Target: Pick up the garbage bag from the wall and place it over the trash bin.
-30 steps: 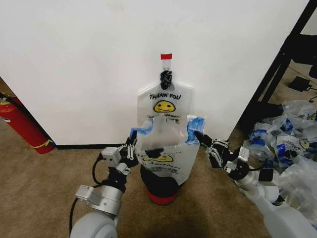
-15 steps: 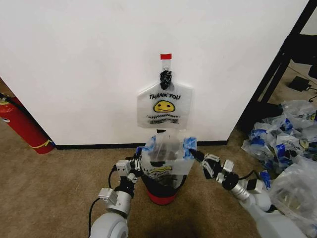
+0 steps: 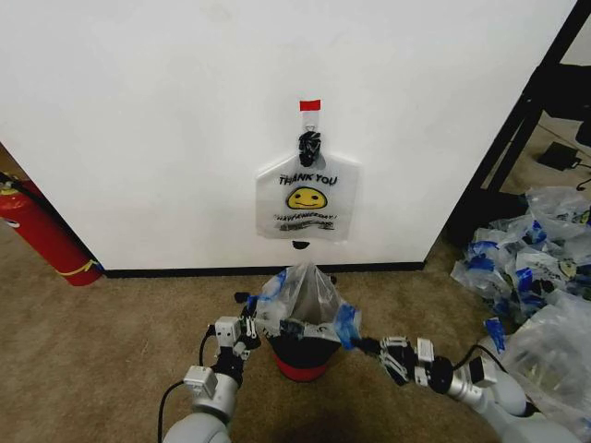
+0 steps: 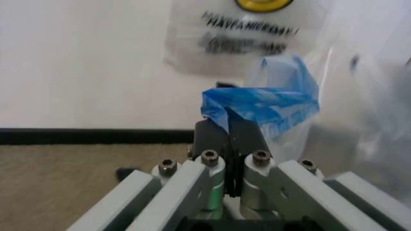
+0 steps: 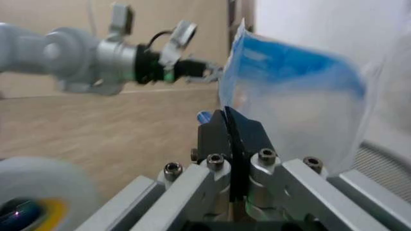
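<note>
Holding the garbage bag (image 3: 303, 297) low over the trash bin (image 3: 300, 351), your two claws sit on either side of it. Your left claw (image 3: 251, 325) is clenched on a blue patch (image 4: 260, 105) at the bag's left edge, with its fingers pressed tight together. Your right claw (image 3: 367, 346) is clenched on the other blue patch (image 5: 292, 72) at the bag's right edge, and its fingers are tight together too. The bag's open mouth is stretched between them, and the rest of the bag puffs up above the bin. The bin stands on the brown carpet (image 3: 83, 351), just in front of the white wall (image 3: 148, 120).

On the wall you can see a red tape mark (image 3: 309, 104) and a hook (image 3: 309, 143) under it. A second bag with a yellow smiley (image 3: 307, 197) hangs from that hook, above the bin. A red fire extinguisher (image 3: 42, 231) leans by the wall far to your left. A pile of clear bags (image 3: 536, 268) lies on the floor to your right.
</note>
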Robot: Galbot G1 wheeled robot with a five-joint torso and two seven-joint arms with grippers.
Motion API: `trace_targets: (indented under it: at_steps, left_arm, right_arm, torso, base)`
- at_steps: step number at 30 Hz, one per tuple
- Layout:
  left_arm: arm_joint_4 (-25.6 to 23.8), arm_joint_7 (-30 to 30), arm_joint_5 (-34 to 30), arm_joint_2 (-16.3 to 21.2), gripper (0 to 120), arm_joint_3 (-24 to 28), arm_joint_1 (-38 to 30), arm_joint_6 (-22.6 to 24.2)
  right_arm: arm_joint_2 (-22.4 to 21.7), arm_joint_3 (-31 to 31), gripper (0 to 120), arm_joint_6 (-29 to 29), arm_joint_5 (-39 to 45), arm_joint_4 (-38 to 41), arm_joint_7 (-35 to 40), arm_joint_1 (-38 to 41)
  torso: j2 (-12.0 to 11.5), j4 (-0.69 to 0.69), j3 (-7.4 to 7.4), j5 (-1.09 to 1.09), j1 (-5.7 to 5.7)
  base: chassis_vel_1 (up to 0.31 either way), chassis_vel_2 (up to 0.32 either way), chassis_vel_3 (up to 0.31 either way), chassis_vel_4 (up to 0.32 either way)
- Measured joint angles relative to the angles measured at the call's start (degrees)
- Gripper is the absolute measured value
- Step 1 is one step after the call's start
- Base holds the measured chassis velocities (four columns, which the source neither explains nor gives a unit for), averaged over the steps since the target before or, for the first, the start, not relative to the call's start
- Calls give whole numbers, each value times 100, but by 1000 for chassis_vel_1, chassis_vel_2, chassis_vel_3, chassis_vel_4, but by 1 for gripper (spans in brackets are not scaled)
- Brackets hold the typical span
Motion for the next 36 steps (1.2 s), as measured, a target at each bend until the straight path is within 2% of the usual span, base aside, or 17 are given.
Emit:
trace_targets:
  at_steps: [5, 14, 18, 24, 29, 36]
  left_arm:
    - [-59, -117, 284, 343, 0, 91, 234, 92]
    - [179, -211, 626, 467, 0, 218, 367, 145]
    - [349, -326, 655, 437, 0, 228, 294, 174]
    - [702, -443, 694, 250, 0, 343, -24, 275]
    - [892, -502, 825, 170, 0, 468, -120, 430]
    - [994, -532, 947, 182, 0, 482, -149, 540]
  right_arm:
    - [-91, -1, 0, -76, -15, -198, -239, -105]
    - [10, -88, 0, -81, 1, -793, -397, -100]
    - [112, -183, 0, 95, 133, -1062, -195, -104]
    - [279, -547, 0, 488, 1062, -1267, 939, -130]
    - [332, -591, 0, 534, 1346, -1451, 1227, -109]
    - [420, -565, 0, 533, 1370, -1650, 1243, -104]
  torso:
    - [0, 0, 0, -1, 0]
    - [0, 0, 0, -1, 0]
    - [0, 0, 0, -1, 0]
    - [0, 0, 0, 0, 0]
    - [0, 0, 0, -1, 0]
    - [0, 0, 0, -2, 0]
  base:
    - [0, 0, 0, 0]
    - [0, 0, 0, 0]
    - [0, 0, 0, 0]
    - [0, 0, 0, 0]
    - [0, 0, 0, 0]
    - [0, 0, 0, 0]
